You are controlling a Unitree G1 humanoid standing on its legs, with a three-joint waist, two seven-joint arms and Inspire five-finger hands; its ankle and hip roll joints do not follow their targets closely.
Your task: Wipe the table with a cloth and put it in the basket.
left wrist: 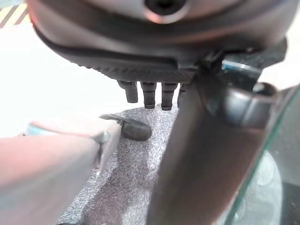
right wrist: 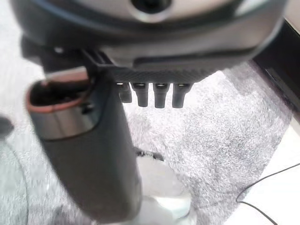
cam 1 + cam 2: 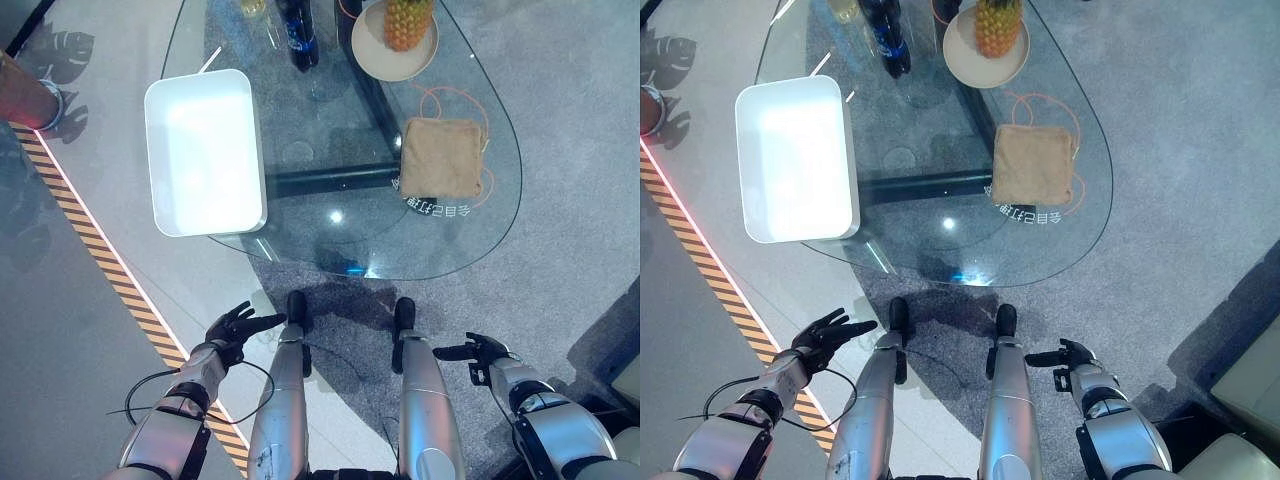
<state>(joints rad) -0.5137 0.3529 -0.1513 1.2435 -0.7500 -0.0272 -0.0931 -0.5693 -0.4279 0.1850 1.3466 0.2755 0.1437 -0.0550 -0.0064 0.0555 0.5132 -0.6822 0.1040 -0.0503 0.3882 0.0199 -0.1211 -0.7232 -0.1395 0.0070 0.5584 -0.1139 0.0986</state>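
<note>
Hanging low near the glass table's [image 3: 300, 255] near edge, the left robot hand [image 3: 232, 328] is spread open and empty. On the table, a white basket [image 3: 205, 150] sits at the left, the tan cloth [image 3: 441, 157] lies flat well right of it. Below the table, the right robot hand [image 3: 478, 351] hangs relaxed, holding nothing.

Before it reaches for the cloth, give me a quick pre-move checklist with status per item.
1. Cloth lies flat on the glass table, nothing on top of it: ok.
2. Left hand open and holding nothing, low beside the table's near edge: ok.
3. Right hand open and holding nothing: ok.
4. White basket on the table's left side, open top, nothing inside: ok.
5. Plate with the pineapple and the dark bottle stand beyond the cloth, apart from it: ok.
6. Spill to wipe on the glass: cannot tell.
</note>
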